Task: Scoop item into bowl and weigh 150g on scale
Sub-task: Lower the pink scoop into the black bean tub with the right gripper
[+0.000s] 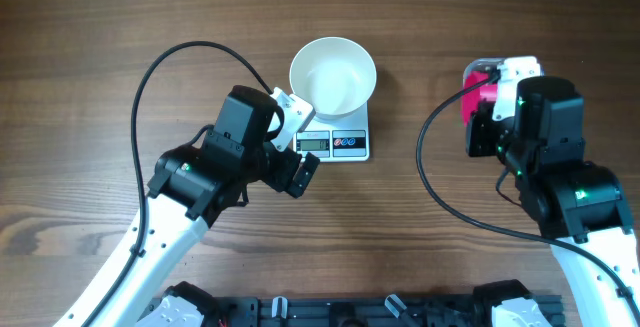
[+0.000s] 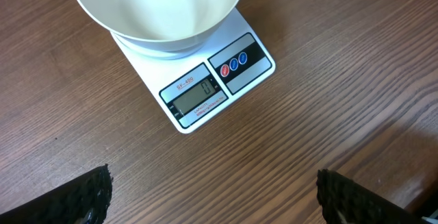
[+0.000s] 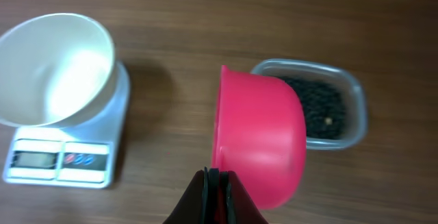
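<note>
The small white rectangular plastic scale (image 1: 333, 143) lies on a brown wooden table (image 1: 100, 47) with a fine straight grain. On the scale's platform sits the round white bowl (image 1: 333, 75), smooth and glossy, and its inside shows only plain white. It covers the back part of the scale, so the grey display (image 2: 197, 94) and the small round red and blue buttons (image 2: 233, 64) at the front edge stay visible; the figures on the display are too small to read. The left pincer (image 2: 217, 203) hovers just to the left of the scale with its two black, rough-textured fingers (image 2: 92, 196) spread fully wide, holding and touching nothing. The right pincer (image 3: 216, 183) is well to the right of the scale, and its dark fingers are pressed fully together on the lower edge of a bright pink, smooth plastic scoop (image 3: 260, 142) of rounded cup shape. The scoop is tilted on its side, with its flat rim towards the scale. Beyond the scoop, farther from the scale, stands a clear plastic tub (image 3: 352, 107) with rounded corners, and the many small round black beads (image 3: 318, 104) lie in it as a dark loose heap. Only the right wrist view shows the beads; from overhead the right arm covers them, and only part of the pink scoop and of the tub's rim appears.
</note>
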Available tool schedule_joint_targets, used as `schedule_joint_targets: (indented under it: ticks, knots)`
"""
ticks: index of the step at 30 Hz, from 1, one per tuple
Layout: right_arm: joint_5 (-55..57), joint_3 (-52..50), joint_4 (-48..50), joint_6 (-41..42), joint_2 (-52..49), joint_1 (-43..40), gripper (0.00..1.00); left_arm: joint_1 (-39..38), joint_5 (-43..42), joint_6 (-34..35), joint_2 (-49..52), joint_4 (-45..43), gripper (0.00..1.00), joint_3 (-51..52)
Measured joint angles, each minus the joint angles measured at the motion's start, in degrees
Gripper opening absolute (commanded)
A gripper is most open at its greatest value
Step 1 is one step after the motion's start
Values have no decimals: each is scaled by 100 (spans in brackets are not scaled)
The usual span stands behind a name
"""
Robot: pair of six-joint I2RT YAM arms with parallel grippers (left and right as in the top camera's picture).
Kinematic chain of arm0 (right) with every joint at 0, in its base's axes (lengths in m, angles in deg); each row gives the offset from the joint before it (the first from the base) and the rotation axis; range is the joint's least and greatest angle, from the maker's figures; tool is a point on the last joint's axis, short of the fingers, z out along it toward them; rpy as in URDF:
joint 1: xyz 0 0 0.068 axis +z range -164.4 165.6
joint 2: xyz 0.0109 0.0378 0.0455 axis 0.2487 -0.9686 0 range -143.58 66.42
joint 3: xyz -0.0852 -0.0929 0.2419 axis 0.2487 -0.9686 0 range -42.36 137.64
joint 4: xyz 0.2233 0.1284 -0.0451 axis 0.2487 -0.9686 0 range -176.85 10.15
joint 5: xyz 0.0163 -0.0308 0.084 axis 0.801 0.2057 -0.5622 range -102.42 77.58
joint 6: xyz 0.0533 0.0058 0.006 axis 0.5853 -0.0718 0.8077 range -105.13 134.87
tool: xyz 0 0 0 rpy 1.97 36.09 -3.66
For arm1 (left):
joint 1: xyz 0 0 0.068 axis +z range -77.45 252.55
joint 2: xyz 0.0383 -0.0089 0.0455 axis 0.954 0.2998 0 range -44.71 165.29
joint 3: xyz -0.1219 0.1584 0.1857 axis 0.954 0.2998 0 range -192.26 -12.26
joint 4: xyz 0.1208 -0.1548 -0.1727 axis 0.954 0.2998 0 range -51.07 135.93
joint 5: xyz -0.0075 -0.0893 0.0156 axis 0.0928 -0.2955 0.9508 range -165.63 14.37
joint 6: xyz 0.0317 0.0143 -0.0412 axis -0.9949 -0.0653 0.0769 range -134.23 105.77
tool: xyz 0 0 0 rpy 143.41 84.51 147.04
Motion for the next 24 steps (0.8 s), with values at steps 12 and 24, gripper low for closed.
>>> schedule_joint_targets:
  ticks: [12,24]
  knots:
    - [997,2452,-800,-809,-3215,-944,4,-2,-39,0,-2,11,100,0]
    - [1508,2452,-533,-848,-4153,-942,4,-2,-39,0,-2,17,100,0]
